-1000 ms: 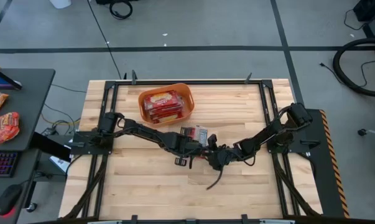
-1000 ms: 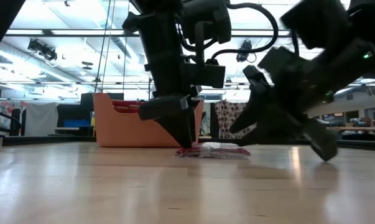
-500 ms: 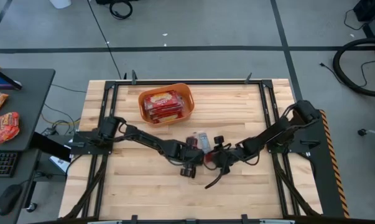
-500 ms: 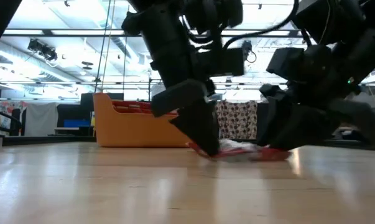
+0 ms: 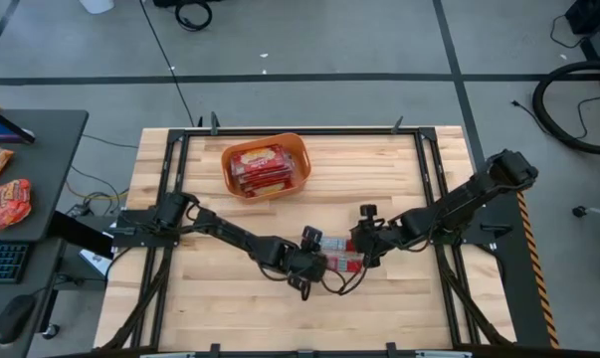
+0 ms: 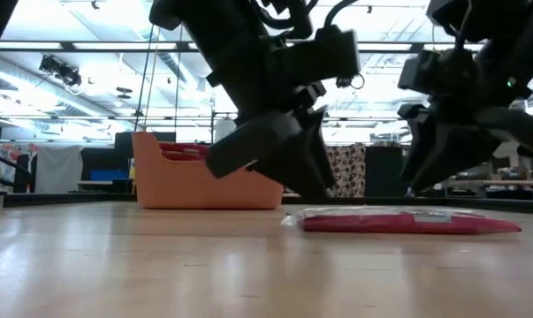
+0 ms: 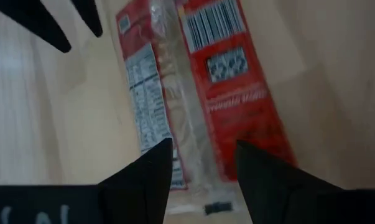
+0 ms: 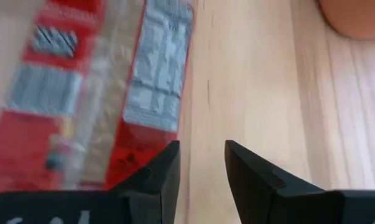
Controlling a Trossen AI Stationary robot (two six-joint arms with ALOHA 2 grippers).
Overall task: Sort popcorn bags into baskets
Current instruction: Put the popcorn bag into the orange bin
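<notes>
A red popcorn bag (image 5: 336,263) lay flat on the wooden bench (image 5: 379,179), near the middle and a bit toward the front edge. It was face down, so its bar code and small white print showed. In the low view the bag (image 6: 407,221) sat flat on the wood with nothing lifting it.

The left gripper (image 5: 314,267) was down low at one end of the bag. Its two dark fingers (image 7: 143,171) were a little way apart, and the end of the bag (image 7: 199,106) showed in the gap between them. I could not tell if the fingers were touching the bag. They were not squeezing it.

The right gripper (image 5: 364,249) was just beside the other end of the bag. Its fingers (image 8: 156,171) were also a little way apart, with only bare wood between them. The bag (image 8: 94,87) lay to one side of those fingers, not in the gap. This gripper held nothing.

The orange basket (image 5: 265,166) stood at the back of the bench, well apart from the loose bag. It had more red popcorn bags (image 5: 263,169) lying inside it. In the low view the basket (image 6: 195,181) stood behind the left arm, and a bit of red peeked over its rim.
</notes>
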